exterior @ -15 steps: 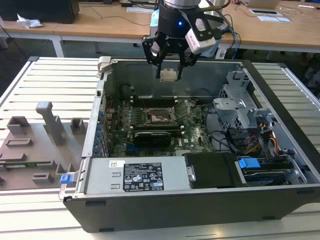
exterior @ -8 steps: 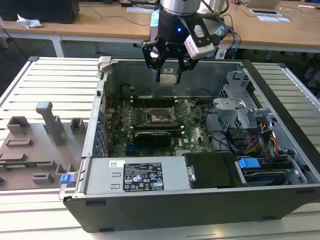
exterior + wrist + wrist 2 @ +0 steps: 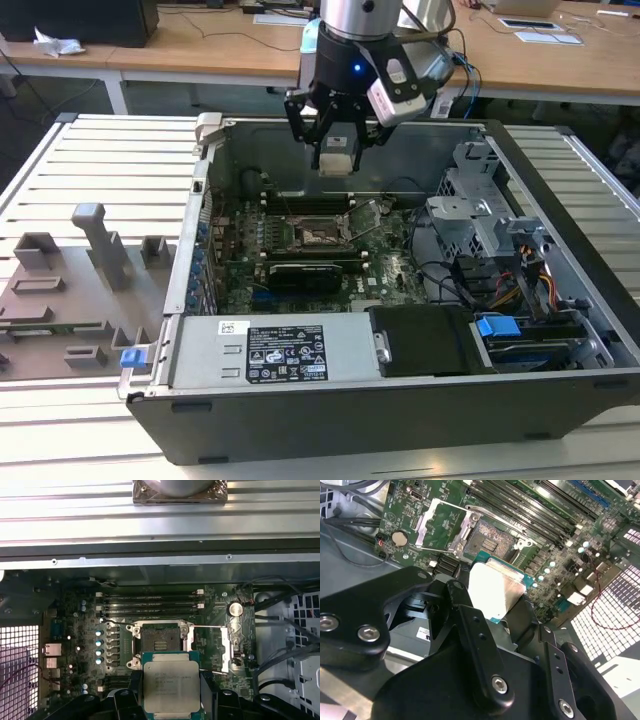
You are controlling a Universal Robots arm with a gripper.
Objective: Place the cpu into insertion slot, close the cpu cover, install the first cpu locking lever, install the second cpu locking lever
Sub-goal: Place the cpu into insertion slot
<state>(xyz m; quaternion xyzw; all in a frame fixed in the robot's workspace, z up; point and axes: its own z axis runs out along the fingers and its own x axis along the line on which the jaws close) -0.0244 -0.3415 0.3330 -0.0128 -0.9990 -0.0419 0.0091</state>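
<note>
Slatted surface (image 3: 100,150) carries open case (image 3: 350,420) | my gripper (image 3: 336,158) grasps cpu (image 3: 171,687) in air, insertion slot (image 3: 161,642) empty | cpu cover (image 3: 234,649) open, I judge no step finished.

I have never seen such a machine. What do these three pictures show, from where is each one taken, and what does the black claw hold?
This is a robot arm working over an open computer case, which lies on a slatted metal table. The exterior view comes from a camera standing apart from the arm. Both wrist views come from cameras riding on the arm, looking past its gripper. The gripper is closed on the cpu, a small silver-grey square chip, and holds it in the air above the green motherboard. The socket is empty, and the cpu cover is folded open beside it. A grey board of holders lies on the exterior view's left.
</note>
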